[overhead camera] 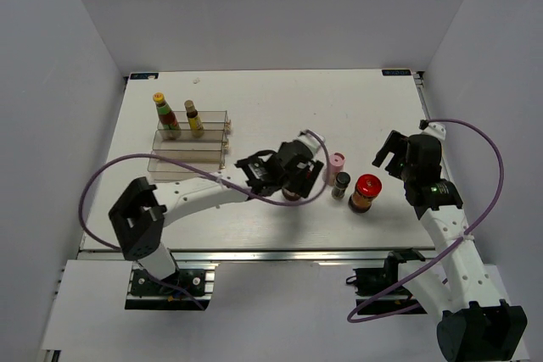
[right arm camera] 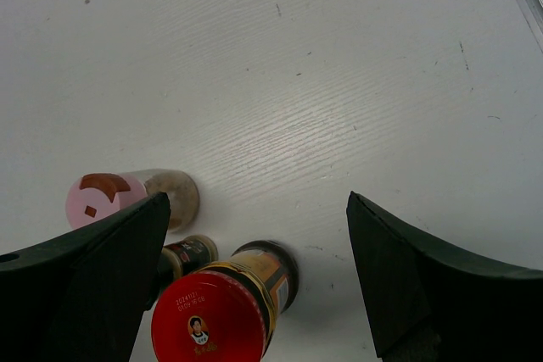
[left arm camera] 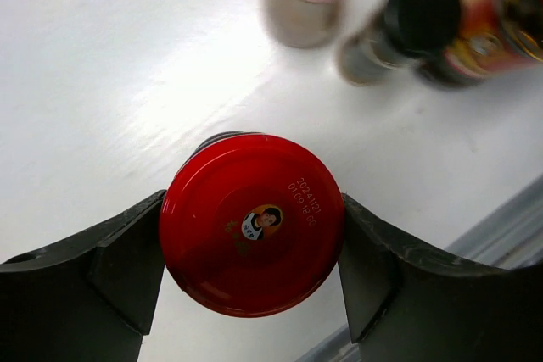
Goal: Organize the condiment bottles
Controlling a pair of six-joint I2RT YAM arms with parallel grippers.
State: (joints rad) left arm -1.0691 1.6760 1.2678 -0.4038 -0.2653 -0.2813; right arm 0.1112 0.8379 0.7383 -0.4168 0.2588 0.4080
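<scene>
The left gripper [left arm camera: 252, 201] has its two black fingers [left arm camera: 127, 269] set on either side of a squat glass jar with a round red lid [left arm camera: 252, 222]. The fingers meet the lid's rim left and right with no gap showing, so the gripper is closed on the jar at a wide spread. The jar is held above the white table [overhead camera: 339, 99], near the middle.

Just to its right is a cluster of three: a small pink-capped bottle [overhead camera: 337, 167], a small dark-capped bottle [overhead camera: 340, 185] and a second red-lidded jar [overhead camera: 366, 192].

The right gripper [overhead camera: 389, 150] hangs beside that cluster with its jaws spread wide and nothing between them.

At the far left, a yellow-capped, green-labelled bottle [overhead camera: 165, 116] and a slim yellowish bottle [overhead camera: 194, 118] stand upright in the clear tiered plastic rack [overhead camera: 191, 154], well apart from both grippers.
</scene>
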